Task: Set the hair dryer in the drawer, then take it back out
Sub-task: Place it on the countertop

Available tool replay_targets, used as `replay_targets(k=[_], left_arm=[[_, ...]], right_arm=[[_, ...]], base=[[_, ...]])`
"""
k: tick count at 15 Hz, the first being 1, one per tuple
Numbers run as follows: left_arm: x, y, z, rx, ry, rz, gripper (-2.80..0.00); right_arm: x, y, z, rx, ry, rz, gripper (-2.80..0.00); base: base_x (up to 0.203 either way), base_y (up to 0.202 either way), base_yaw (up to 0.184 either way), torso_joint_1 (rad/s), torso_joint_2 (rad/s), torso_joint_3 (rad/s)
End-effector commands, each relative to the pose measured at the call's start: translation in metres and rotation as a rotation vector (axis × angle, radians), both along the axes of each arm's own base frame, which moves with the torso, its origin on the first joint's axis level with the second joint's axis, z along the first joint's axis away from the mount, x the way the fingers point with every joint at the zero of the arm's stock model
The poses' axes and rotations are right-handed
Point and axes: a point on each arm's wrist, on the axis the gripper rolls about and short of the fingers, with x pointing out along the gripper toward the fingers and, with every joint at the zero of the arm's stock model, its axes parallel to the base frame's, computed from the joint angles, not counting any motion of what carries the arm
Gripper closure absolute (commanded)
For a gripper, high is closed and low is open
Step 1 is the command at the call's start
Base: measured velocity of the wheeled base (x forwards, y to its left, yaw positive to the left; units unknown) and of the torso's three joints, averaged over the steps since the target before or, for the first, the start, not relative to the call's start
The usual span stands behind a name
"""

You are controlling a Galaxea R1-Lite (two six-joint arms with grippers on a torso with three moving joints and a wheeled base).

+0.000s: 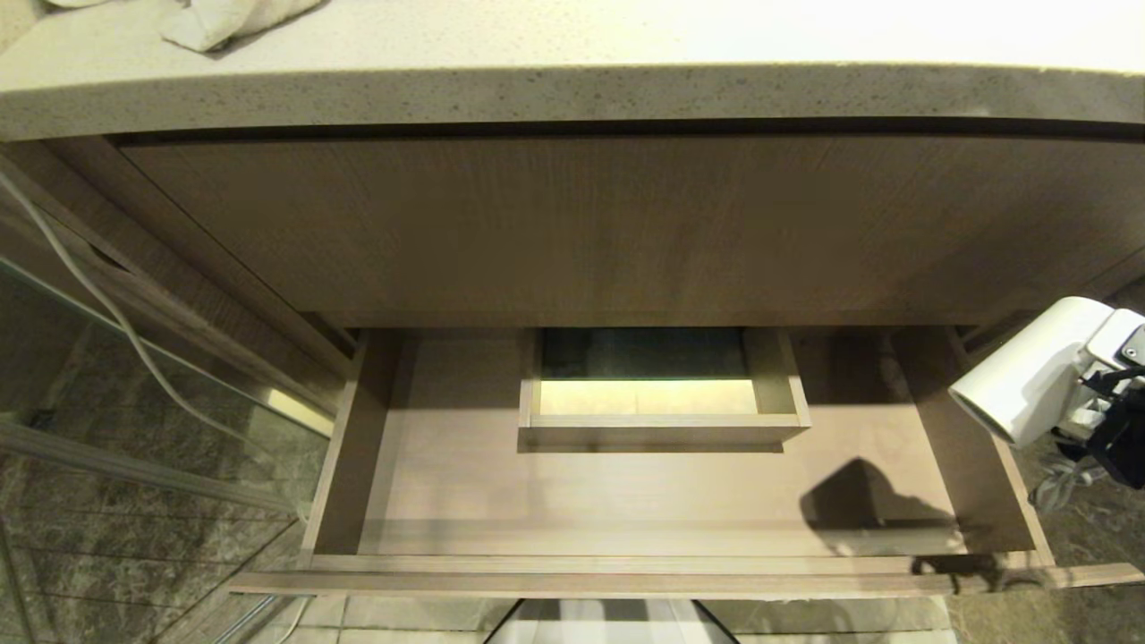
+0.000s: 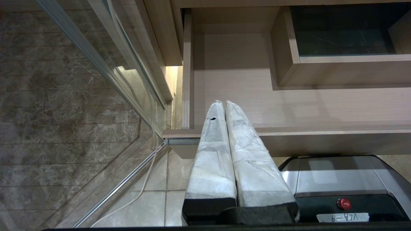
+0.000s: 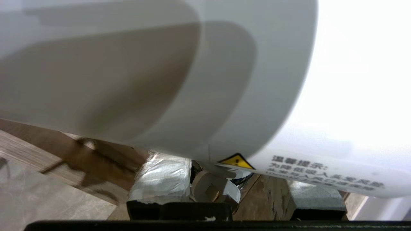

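The drawer (image 1: 626, 501) stands pulled out, and the light wood floor round its boxed cut-out (image 1: 662, 420) is bare. The white hair dryer (image 1: 1029, 376) hangs in the air at the drawer's right side, barrel pointing down and left over the side wall. My right gripper (image 1: 1105, 402) is shut on it. In the right wrist view the barrel of the hair dryer (image 3: 205, 73) fills the frame, with its yellow label (image 3: 237, 161), and my right gripper (image 3: 237, 189) holds it between its padded fingers. The cord (image 1: 1060, 478) dangles below. My left gripper (image 2: 223, 103) is parked shut and empty before the drawer's (image 2: 289, 106) left front corner.
A speckled stone counter (image 1: 572, 89) overhangs a tall wood-grain panel (image 1: 626, 224), with a white towel (image 1: 224, 22) at its back left. A glass panel (image 1: 107, 402) and a white cable (image 1: 89, 286) are at the left. My base (image 2: 337, 183) sits under the drawer front.
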Motion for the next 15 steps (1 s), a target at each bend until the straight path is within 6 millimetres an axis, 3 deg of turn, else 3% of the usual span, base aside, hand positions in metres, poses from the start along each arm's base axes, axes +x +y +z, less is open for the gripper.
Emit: replay_targets(k=[1, 7, 15], left_arm=[[0.0, 0.0, 0.0, 0.0, -0.002, 0.0, 0.0], [0.0, 0.0, 0.0, 0.0, -0.002, 0.0, 0.0], [0.0, 0.0, 0.0, 0.0, -0.002, 0.0, 0.0]], right_arm=[[-0.012, 0.004, 0.008, -0.016, -0.04, 0.0, 0.0], [-0.033, 0.012, 0.015, -0.002, -0.052, -0.007, 0.0], [-0.042, 0.016, 0.018, 0.024, -0.068, -0.017, 0.0]], base=[[0.0, 0.0, 0.0, 0.0, 0.0, 0.0], [0.0, 0.0, 0.0, 0.0, 0.0, 0.0], [0.0, 0.0, 0.0, 0.0, 0.0, 0.0]])
